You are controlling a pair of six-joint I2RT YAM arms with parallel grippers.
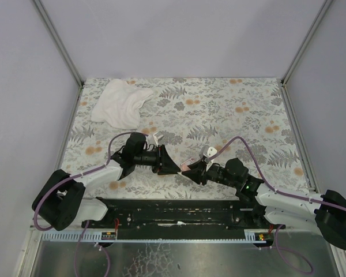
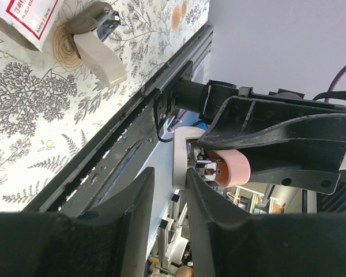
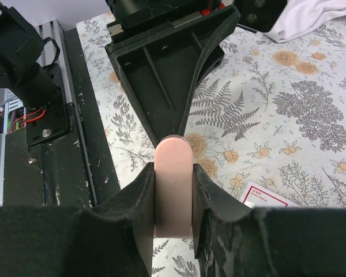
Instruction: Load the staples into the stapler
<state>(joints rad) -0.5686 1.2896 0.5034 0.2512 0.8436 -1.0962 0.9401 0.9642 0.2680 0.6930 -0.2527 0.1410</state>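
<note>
My right gripper (image 3: 173, 167) is shut on the pinkish stapler (image 3: 173, 173) and holds it by its sides above the floral mat, just past the near rail. In the top view the stapler (image 1: 186, 167) sits between the two grippers. My left gripper (image 2: 170, 173) points at the stapler's end (image 2: 233, 167), where silver metal shows. Its fingers stand a narrow gap apart, with a pale strip (image 2: 181, 153) of the stapler against one finger and a gap on the other side. The red-edged staples box (image 2: 26, 17) lies on the mat and also shows in the right wrist view (image 3: 264, 196).
A beige piece with silver metal (image 2: 98, 52) lies on the mat beside the box. A white cloth (image 1: 120, 103) lies at the back left. The black base rail (image 1: 173, 210) runs along the near edge. Grey walls enclose the mat on three sides.
</note>
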